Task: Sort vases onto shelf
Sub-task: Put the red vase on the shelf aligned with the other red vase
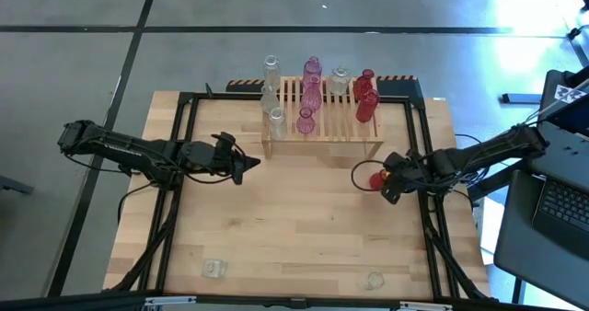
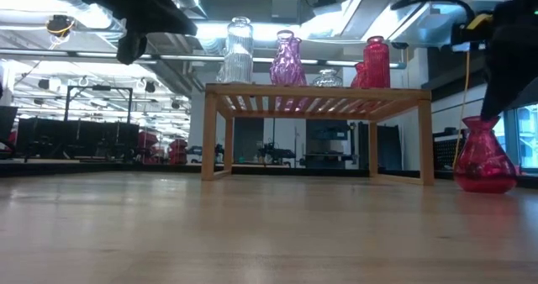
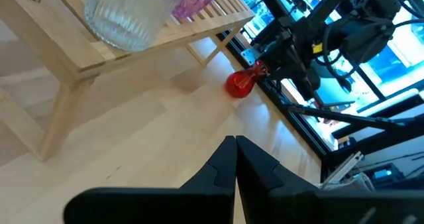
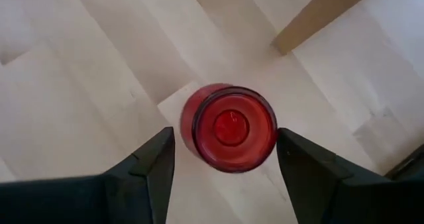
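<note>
Straddling a red glass vase [image 4: 228,127], the right gripper [image 4: 225,161] has its 2 dark fingers [image 4: 149,164] parted, one on each side of the round rim with a gap showing only on the left side, so nothing is clamped. That vase stands upright on the plank tabletop [image 1: 294,228], just off the shelf's [image 1: 322,127] front right leg; the low view shows it as bulb-bellied with a narrow neck and flared mouth. The right arm reaches in from the table's right edge, bent low and pointing down over the vase.

The left gripper [image 3: 235,161] has its fingers pressed together and holds nothing. It hovers above the table off the shelf's front left corner, its arm stretched in from the left edge.

On the shelf, a light wooden rack of parallel slats on 4 square legs, the overhead view shows about 9 vases: 3 clear ones [image 1: 271,72] on the left, 3 pink ones [image 1: 312,70] in the middle, 1 clear [image 1: 340,79] and 2 red [image 1: 366,99] on the right. The tall clear one is vertically ribbed and the tall pink one faceted. Well in front of the shelf, near the table's front edge, stand 2 more clear glass vases [image 1: 214,269], apart from each other.
</note>
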Robot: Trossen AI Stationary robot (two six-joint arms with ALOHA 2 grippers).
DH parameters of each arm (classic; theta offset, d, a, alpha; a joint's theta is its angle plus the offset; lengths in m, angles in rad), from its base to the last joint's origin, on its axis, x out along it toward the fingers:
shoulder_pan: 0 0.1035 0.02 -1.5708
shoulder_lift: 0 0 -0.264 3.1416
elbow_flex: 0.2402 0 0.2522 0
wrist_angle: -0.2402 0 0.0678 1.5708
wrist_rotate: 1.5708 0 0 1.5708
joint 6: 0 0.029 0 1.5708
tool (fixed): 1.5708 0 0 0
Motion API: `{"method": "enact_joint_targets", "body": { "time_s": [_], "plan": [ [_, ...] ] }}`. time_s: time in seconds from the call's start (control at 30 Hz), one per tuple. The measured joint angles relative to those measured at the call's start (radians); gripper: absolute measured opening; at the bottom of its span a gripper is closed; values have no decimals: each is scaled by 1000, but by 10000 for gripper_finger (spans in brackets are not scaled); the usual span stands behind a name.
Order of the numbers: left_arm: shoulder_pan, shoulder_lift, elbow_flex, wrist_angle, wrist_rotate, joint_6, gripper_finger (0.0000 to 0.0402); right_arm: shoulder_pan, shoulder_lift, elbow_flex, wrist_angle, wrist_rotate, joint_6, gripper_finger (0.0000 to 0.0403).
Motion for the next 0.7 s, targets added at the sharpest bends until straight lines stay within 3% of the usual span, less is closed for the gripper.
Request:
{"method": "enact_joint_targets", "body": {
  "time_s": [0.2,0.5,0.7],
  "plan": [
    [0,0,0,-2,39,24,0,-21,10,-50,136,-21,-43,214],
    [0,0,0,-8,95,34,0,-27,13,-80,285,30,-127,214],
    [0,0,0,-8,95,43,0,-24,69,-92,323,-17,-123,214]
  ]
}}
